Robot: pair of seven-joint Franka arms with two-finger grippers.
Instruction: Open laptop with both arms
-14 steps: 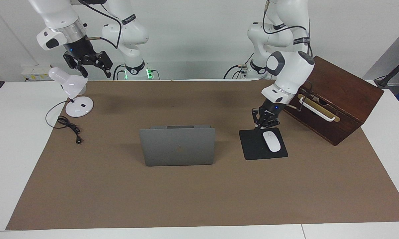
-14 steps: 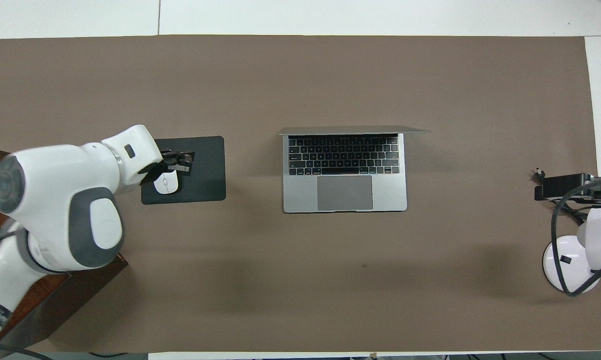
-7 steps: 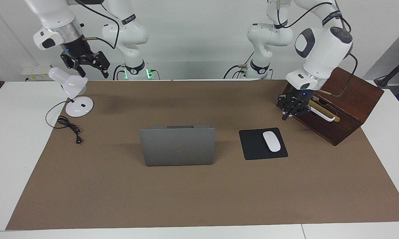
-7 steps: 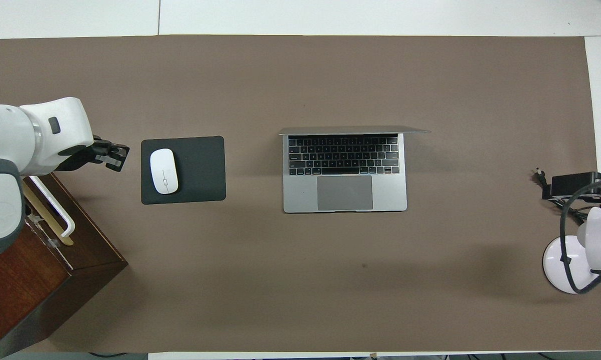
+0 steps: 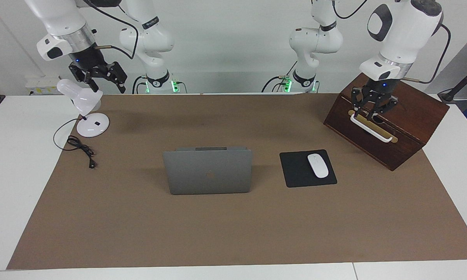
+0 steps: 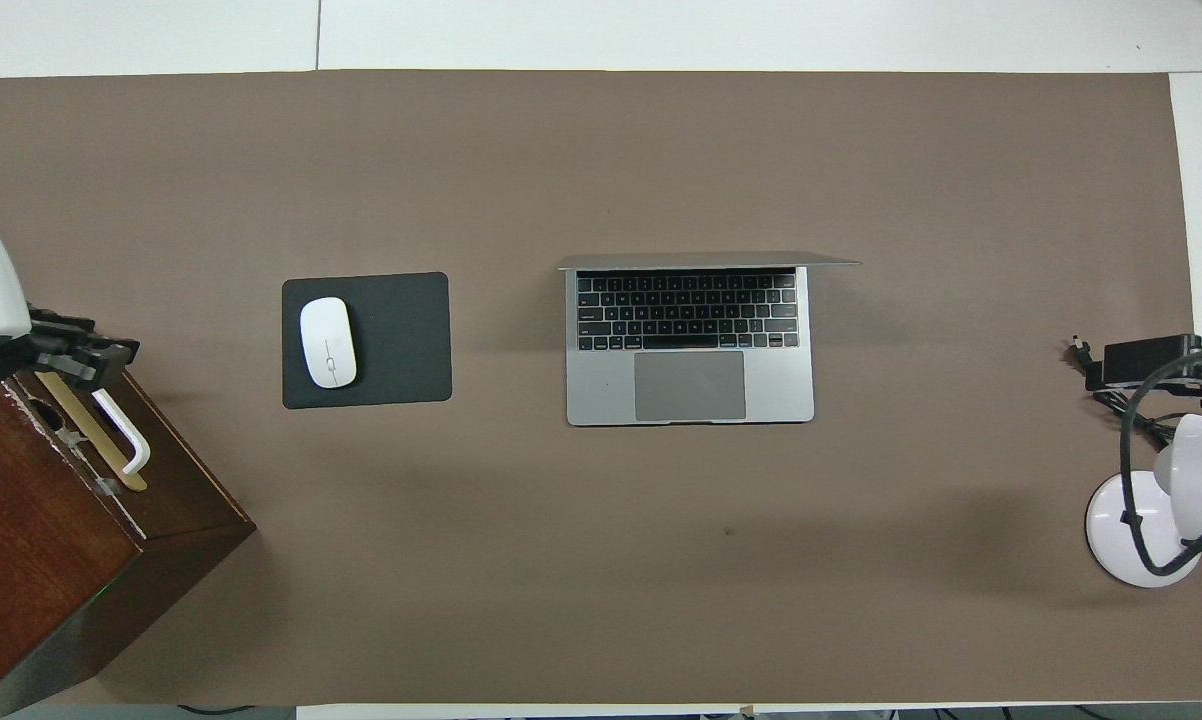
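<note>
the left gripper [image 5: 374, 110] hangs over the wooden box [image 5: 408, 128] at the left arm's end of the table, above its white handle [image 5: 371, 127], fingers spread and gripping nothing. the box is shut, so i can't tell what is in it. at the right arm's end, the right gripper [image 5: 101, 79] is up in the air just above the head of the white desk lamp [image 5: 82, 98], jaws apart and empty. the lamp's round base [image 5: 93, 125] sits close to the robots, its black cord [image 5: 79, 147] trailing onto the brown mat [image 5: 233, 225].

farther from the robots, mid-table, the laptop [image 5: 208, 171] stands open, lid upright, keyboard [image 6: 688, 310] facing the robots. beside it, toward the left arm's end, the black mouse pad [image 5: 295, 171] carries a white mouse [image 5: 318, 165] on the part nearest the box. farther still there is only mat.
</note>
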